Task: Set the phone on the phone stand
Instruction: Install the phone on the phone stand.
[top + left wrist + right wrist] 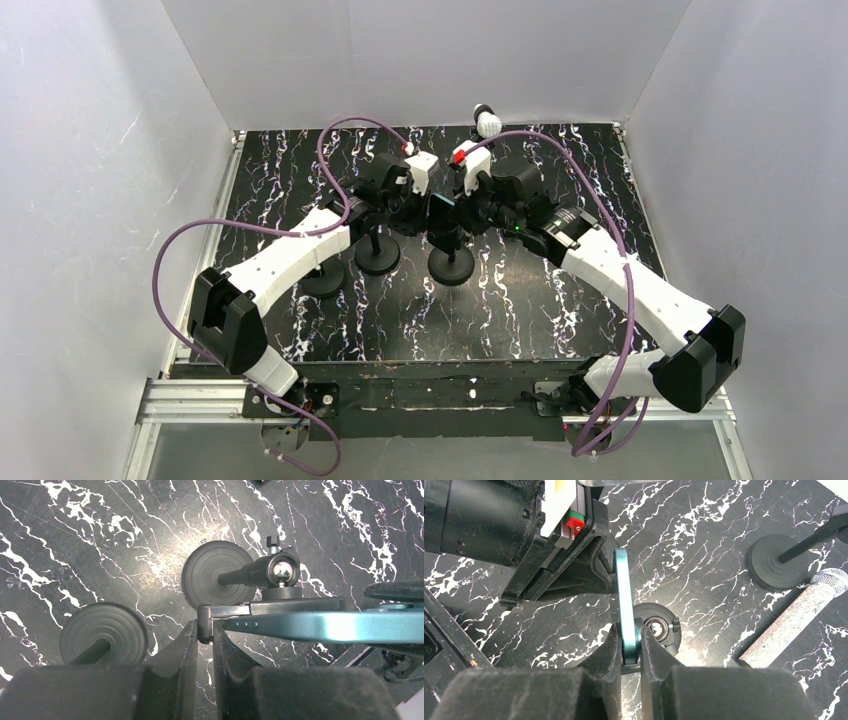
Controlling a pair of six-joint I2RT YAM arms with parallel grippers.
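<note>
Your right gripper [630, 641] has its jaws closed on the phone [622, 595]. In the right wrist view you see the teal phone edge-on, its lower end pinched between the pads and its length running up the middle of the frame. It is held in the air above the phone stand [658, 626], whose round base shows just right of the jaws.

Your left gripper [204, 630] has its jaws narrowed onto the end of the stand's black cradle arm, at lower centre of the left wrist view. The phone's long edge runs off to the right just beside that arm, and the pictures don't show whether they touch.

In the top view both wrists crowd together at centre frame, leaving almost no room between them. Two spare stands [377, 258] sit just left of the phone stand's base, under your left forearm. A microphone [487, 122] lies at the back edge of the worktop [400, 325], upper centre, close behind the right wrist. Open worktop lies along the bottom of the marble and toward its right edge. White walls close in on the left, back and right.
</note>
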